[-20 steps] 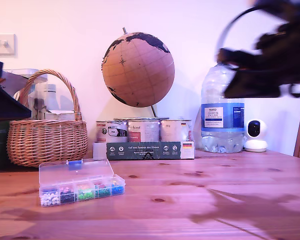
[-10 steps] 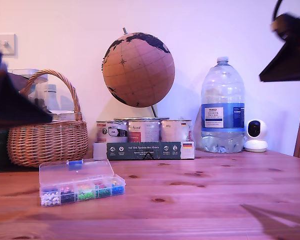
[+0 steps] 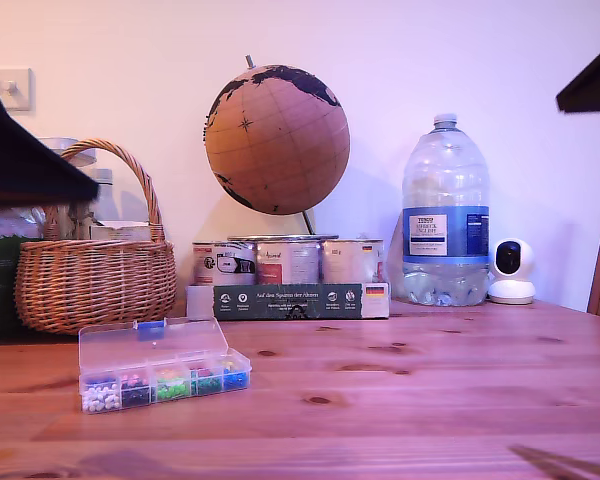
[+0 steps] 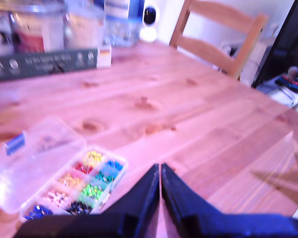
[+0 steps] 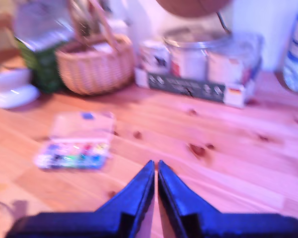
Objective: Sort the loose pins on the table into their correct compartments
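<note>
Both end effectors, first (image 4: 160,171) and second (image 5: 156,168), are pressed together, empty, above the wooden desk (image 3: 430,390). You'll find the clear plastic organiser box (image 3: 163,366) open; loose pins aren't discernible. Expect tiny, slippery things: pinch by the head.

Knotty pine table (image 3: 430,400), organiser box (image 3: 160,367), wicker basket (image 3: 92,280), tins (image 3: 285,262), water bottle (image 3: 445,215)

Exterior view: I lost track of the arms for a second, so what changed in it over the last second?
The dark arm by the big clear water bottle rose into the exterior view's upper right corner. Another dark arm rose slightly at its left edge. The clear plastic organiser box and wicker basket stayed put.
</note>
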You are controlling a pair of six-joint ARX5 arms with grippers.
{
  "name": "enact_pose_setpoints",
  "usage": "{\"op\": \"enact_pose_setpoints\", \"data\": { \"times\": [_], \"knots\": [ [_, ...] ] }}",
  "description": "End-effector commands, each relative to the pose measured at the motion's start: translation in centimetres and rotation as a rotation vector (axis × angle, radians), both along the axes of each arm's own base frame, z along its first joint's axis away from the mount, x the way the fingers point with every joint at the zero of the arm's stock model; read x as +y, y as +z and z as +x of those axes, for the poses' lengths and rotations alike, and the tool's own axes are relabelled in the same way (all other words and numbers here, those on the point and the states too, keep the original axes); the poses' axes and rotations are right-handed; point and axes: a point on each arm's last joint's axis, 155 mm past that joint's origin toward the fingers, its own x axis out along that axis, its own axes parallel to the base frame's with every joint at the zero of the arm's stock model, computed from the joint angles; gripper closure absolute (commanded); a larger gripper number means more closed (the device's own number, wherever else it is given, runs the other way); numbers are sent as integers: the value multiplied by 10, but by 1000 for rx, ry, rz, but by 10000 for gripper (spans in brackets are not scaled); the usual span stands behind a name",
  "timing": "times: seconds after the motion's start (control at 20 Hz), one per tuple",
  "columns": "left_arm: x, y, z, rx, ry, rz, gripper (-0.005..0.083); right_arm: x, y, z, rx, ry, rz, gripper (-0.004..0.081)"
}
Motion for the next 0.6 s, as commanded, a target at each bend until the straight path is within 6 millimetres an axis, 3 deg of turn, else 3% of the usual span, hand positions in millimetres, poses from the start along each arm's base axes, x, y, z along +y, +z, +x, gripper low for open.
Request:
{"op": "enact_pose_setpoints", "data": {
  "times": [0.0, 0.25, 0.55],
  "knots": [
    [1, 2, -3, -10, -1, -10, 797, 0, -5, -1, 10, 3, -8, 782],
    [4, 6, -7, -19, 0, -15, 797, -3, -26, -6, 83, 3, -53, 782],
    [8, -23, -13, 83, 0, 50, 797, -9, -58, -17, 200, 2, -126, 782]
  ]
}}
